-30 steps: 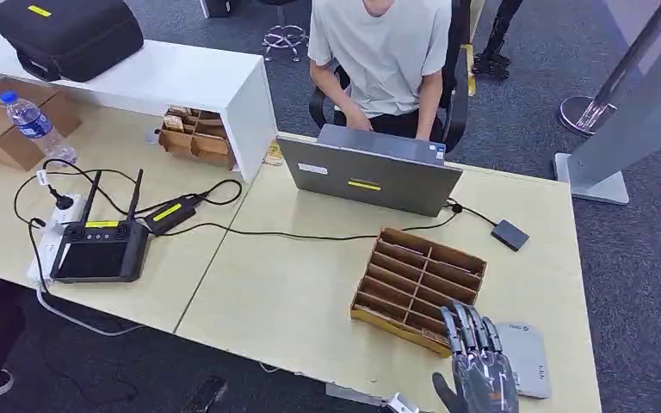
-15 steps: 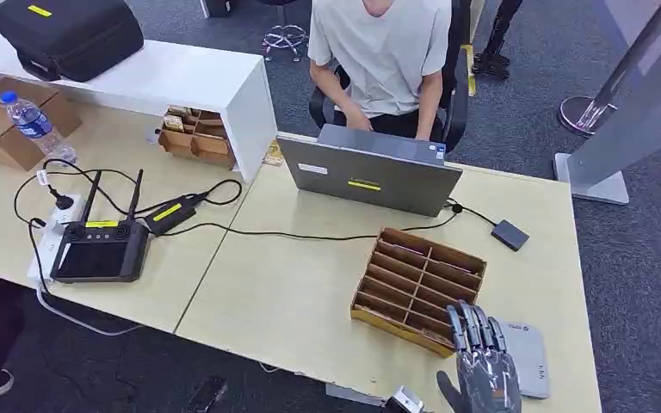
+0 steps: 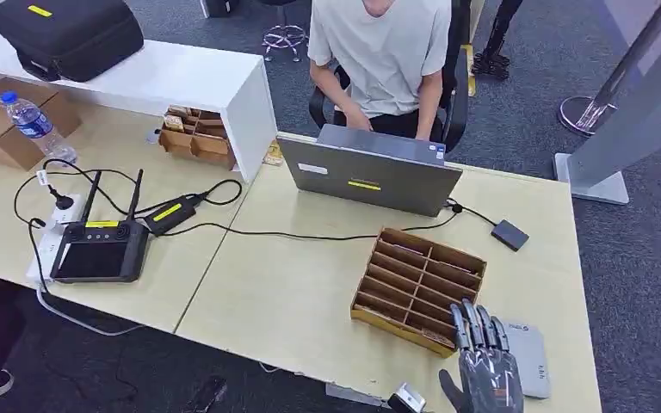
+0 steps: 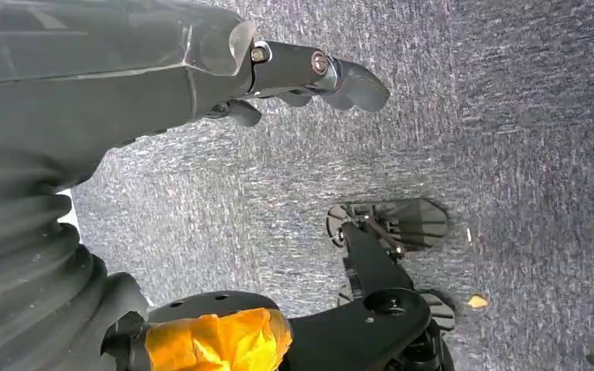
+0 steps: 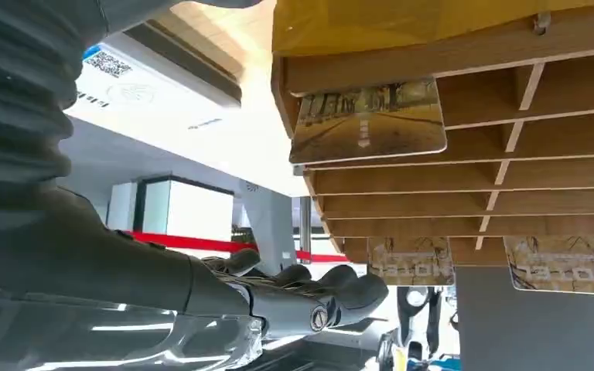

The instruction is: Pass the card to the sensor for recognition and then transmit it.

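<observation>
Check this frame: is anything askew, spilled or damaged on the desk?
Nothing spilled or damaged. One card sticks out of the wooden slotted tray further than the others. The right hand hovers near the tray's corner, beside the grey sensor.

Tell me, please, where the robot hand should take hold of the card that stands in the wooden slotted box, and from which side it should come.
Best guess: pinch the free edge of the card that sticks out of the wooden slotted box. The dividers cover the rest of it. Since the right robot hand is already by the box's near corner, coming from the open side of the slots seems most sensible.
</observation>
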Robot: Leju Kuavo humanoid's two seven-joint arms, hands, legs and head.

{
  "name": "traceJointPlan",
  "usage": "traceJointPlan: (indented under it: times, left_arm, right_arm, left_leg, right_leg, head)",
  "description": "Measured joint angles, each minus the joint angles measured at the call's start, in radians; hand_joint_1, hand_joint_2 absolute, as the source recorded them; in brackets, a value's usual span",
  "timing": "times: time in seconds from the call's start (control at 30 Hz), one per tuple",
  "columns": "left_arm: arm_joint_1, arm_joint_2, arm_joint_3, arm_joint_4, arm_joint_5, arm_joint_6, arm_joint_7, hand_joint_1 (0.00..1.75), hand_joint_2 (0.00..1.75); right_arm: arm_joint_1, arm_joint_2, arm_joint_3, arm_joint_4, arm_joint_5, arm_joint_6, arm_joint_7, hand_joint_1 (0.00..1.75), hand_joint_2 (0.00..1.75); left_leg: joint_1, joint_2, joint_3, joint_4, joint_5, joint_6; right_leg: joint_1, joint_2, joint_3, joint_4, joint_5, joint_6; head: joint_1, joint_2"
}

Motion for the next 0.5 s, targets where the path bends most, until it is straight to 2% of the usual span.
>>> traceJointPlan:
  times: [0.43, 0.47, 0.5]
  left_arm:
    - [0.0, 0.0, 0.018, 0.0, -0.011, 0.0, 0.0, 0.0, 1.75]
    - [0.0, 0.0, 0.018, 0.0, -0.011, 0.0, 0.0, 0.0, 1.75]
    - [0.0, 0.0, 0.019, 0.0, -0.011, 0.0, 0.0, 0.0, 1.75]
  right_arm:
    - [0.0, 0.015, -0.019, 0.008, 0.002, 0.016, -0.012, 0.0, 1.75]
    - [0.0, 0.016, -0.02, 0.008, 0.002, 0.016, -0.012, 0.38, 1.75]
    - [0.0, 0.016, -0.02, 0.008, 0.002, 0.016, -0.012, 1.75, 1.75]
  left_leg:
    - [0.0, 0.0, 0.0, 0.0, 0.0, 0.0]
    - [0.0, 0.0, 0.0, 0.0, 0.0, 0.0]
    - [0.0, 0.0, 0.0, 0.0, 0.0, 0.0]
  right_leg:
    - [0.0, 0.0, 0.0, 0.0, 0.0, 0.0]
    - [0.0, 0.0, 0.0, 0.0, 0.0, 0.0]
    - [0.0, 0.0, 0.0, 0.0, 0.0, 0.0]
  head:
    - [0.0, 0.0]
    - [0.0, 0.0]
    - [0.0, 0.0]
